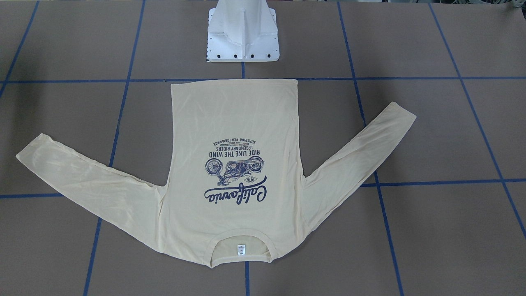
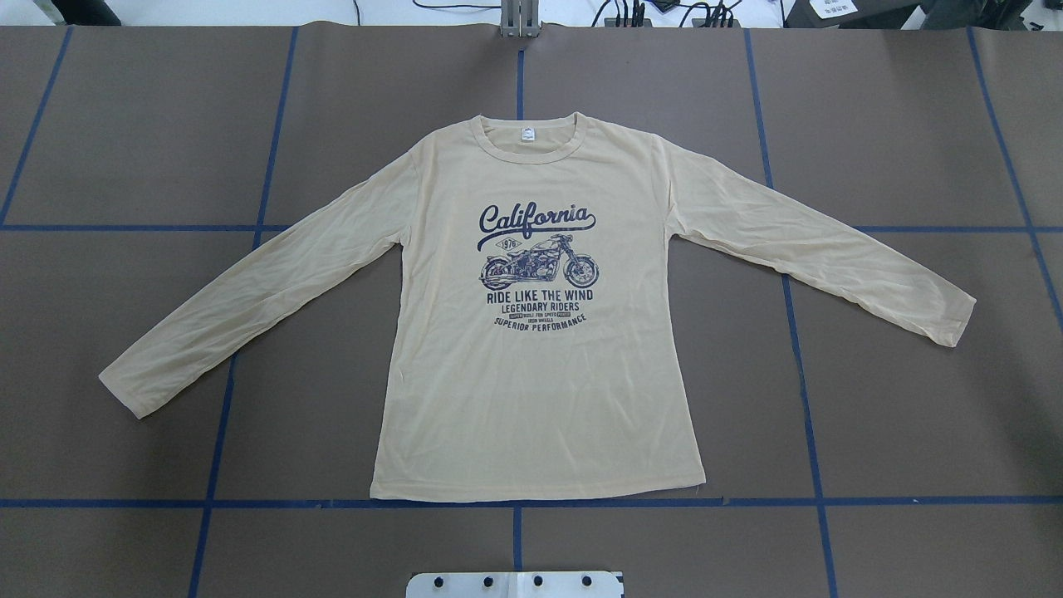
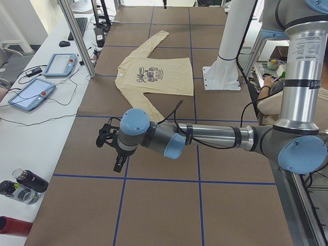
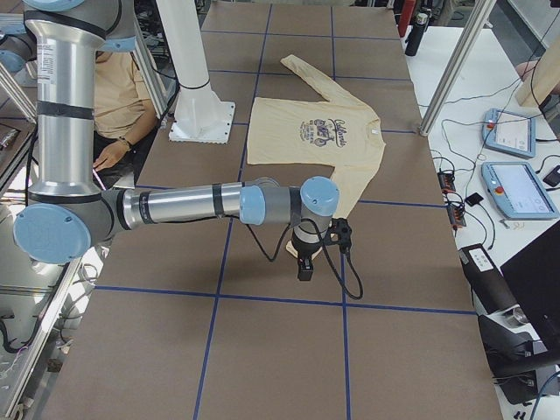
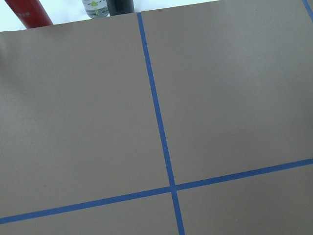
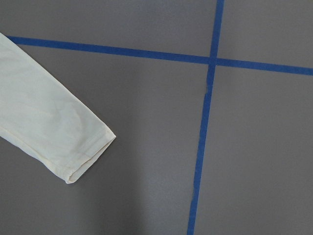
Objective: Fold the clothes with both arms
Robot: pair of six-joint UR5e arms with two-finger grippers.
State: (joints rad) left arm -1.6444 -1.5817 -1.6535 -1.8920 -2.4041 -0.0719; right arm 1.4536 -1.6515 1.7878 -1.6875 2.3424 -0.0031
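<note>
Six cams, one table (image 2: 913, 124). Overhead cam sits behind the base (image 2: 515, 584), looking fwd and down. Front cam faces it from across, steeply down, so both share the shirt (image 2: 531, 399), flipped btwn them. Side cams at each end look along the table from high up, w/ left arm (image 3: 215, 136) or right arm (image 4: 184, 203) near and large. Wrist cams look down from close: right catches a cuff (image 6: 88, 147), left tape (image 5: 156, 107) and bottles (image 5: 120, 6).
</note>
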